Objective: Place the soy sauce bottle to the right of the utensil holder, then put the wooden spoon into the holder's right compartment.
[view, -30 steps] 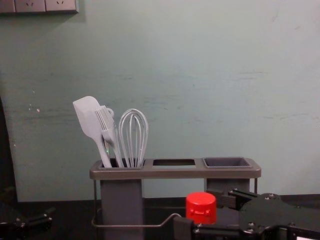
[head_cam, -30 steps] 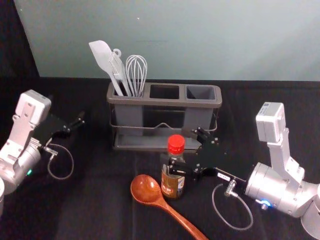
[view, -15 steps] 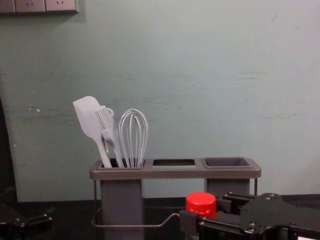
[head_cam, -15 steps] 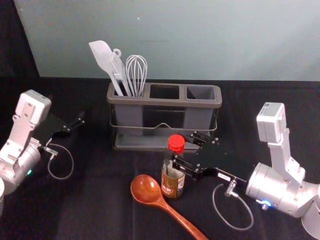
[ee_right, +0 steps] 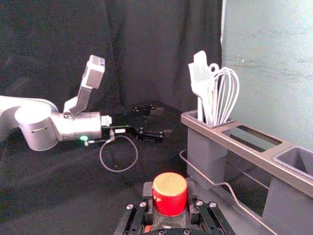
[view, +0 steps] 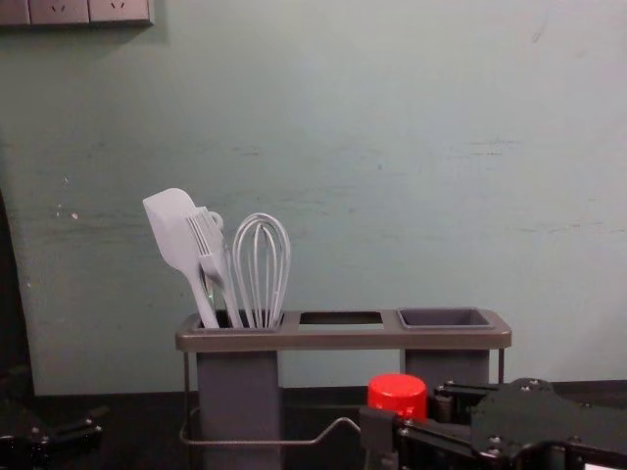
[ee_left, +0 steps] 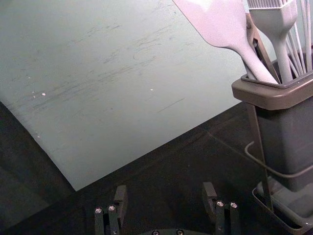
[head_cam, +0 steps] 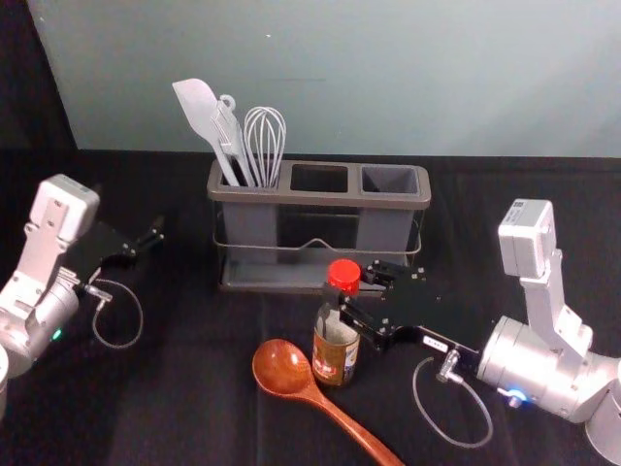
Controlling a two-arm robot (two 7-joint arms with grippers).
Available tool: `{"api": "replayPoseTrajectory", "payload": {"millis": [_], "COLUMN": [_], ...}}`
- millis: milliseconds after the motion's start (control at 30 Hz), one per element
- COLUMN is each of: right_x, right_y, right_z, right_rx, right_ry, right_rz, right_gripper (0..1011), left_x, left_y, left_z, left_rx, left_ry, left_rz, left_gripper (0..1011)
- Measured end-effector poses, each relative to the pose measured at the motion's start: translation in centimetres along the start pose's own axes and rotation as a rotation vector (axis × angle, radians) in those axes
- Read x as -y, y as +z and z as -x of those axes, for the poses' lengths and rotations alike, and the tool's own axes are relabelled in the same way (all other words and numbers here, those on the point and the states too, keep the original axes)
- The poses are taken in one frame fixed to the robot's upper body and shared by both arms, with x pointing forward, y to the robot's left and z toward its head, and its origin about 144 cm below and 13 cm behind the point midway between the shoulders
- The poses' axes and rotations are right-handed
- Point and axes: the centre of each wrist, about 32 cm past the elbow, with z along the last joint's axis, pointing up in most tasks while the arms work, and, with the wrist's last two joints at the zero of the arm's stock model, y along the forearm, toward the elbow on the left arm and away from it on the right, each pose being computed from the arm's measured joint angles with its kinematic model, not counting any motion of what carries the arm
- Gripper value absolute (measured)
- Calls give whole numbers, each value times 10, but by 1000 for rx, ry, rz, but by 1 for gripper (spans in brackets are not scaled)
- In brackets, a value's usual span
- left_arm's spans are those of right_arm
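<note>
In the head view my right gripper is shut on the soy sauce bottle, just below its red cap. The right wrist view has the red cap between the fingers of my right gripper. The bottle stands upright before the grey utensil holder, whose right compartment is vacant. Beside the bottle's base lies the wooden spoon, bowl toward the holder, handle running to the front right. My left gripper is parked at the left; the left wrist view shows that gripper open.
A white spatula, a brush and a whisk stand in the holder's left compartment. A wire rail runs along the holder's front. Dark cloth covers the table, and a pale wall rises behind.
The right gripper's fingers have closed in from either side onto the bottle's neck. In the chest view the red cap has shifted very slightly right and up. The left arm is unmoved.
</note>
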Motion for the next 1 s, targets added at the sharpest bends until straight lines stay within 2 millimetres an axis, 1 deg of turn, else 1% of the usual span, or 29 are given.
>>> {"api": "replayPoseTrajectory", "payload": {"millis": [200, 333, 433, 567, 667, 767, 833, 933, 1000], "right_x": [8, 15, 20, 27, 29, 33, 34, 35, 34], "right_y": [6, 15, 25, 45, 57, 77, 83, 100, 107], "right_z": [1, 0, -1, -6, -9, -16, -19, -27, -31], "right_rx": [21, 37, 55, 87, 98, 120, 130, 159, 169], "right_ry": [-11, -26, -37, -49, -56, -72, -79, -98, -107], "right_rz": [-22, -42, -61, -90, -100, -119, -125, -138, -143], "right_gripper": [390, 388, 388, 388, 388, 388, 390, 388, 390], "left_x": [0, 0, 0, 0, 0, 0, 0, 0, 0], "left_y": [0, 0, 0, 0, 0, 0, 0, 0, 0], "left_z": [0, 0, 0, 0, 0, 0, 0, 0, 0], "left_rx": [0, 0, 0, 0, 0, 0, 0, 0, 0], "left_ry": [0, 0, 0, 0, 0, 0, 0, 0, 0], "left_rz": [0, 0, 0, 0, 0, 0, 0, 0, 0], "left_gripper": [1005, 1005, 1005, 1005, 1005, 1005, 1005, 1005, 1005]}}
